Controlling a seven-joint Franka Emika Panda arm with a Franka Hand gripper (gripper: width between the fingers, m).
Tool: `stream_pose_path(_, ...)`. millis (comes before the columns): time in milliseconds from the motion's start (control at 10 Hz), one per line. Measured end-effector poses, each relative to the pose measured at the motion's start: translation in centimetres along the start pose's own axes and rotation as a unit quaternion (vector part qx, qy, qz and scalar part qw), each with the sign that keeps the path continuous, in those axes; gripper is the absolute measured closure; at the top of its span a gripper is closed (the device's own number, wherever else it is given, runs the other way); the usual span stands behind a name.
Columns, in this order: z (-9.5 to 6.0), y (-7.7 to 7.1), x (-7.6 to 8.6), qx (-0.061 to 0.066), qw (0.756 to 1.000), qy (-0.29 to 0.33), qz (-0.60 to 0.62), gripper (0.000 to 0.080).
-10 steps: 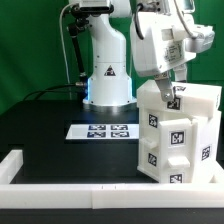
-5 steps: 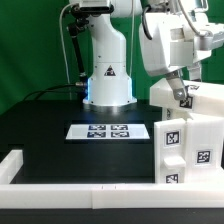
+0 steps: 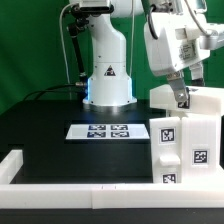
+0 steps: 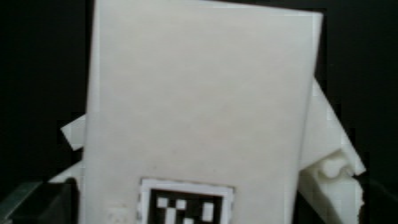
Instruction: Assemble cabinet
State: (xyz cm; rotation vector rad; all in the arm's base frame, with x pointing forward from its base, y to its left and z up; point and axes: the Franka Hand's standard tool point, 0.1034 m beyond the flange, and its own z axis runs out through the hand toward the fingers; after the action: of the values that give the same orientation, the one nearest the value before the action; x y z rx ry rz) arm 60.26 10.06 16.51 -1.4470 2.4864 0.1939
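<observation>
Here's the cabinet (image 3: 186, 135), standing tall at the exterior view's right, its long axis running straight up from the black table (image 3: 50, 130) and its right side cut off by the frame's edge. The face turned toward the camera carries two square black-and-white tags, one above another. The gripper (image 3: 181, 97) sits right at the cabinet's top edge, one dark finger showing against the white shell, and the jaws are spread. In the wrist view the cabinet (image 4: 205, 100) fills the frame as a long white slab with one tag at its near end. The marker board (image 3: 108, 131) lies flat just beside the cabinet, before the arm's base (image 3: 108, 80). A white rail (image 3: 60, 186) borders the front.
</observation>
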Motion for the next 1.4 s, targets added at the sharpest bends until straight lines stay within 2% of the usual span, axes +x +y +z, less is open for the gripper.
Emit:
stream_pose_path(200, -1.5, -0.3, -0.8, 0.009, 1.000, -0.015, -0.001, 0.0002)
stream_pose_path(300, -1.8, -0.5, -1.0, 0.013, 1.000, -0.019, -0.005, 0.0002)
stream_pose_path(500, -1.5, -0.4, -0.9, 0.011, 1.000, -0.017, -0.018, 0.0002)
stream_pose_path(700, -1.3, -0.5, -0.7, -0.003, 0.990, -0.001, -0.140, 0.0002)
stream_pose_path(900, -1.6, -1.0, -1.1, -0.012, 0.955, 0.002, -0.295, 0.0002)
stream_pose_path(1200, -1.5, -1.3, -1.9, -0.030, 0.884, 0.005, -0.466, 0.0002)
stream_pose_path(1400, -1.4, -1.4, -1.8, -0.029, 0.852, 0.004, -0.523, 0.0002)
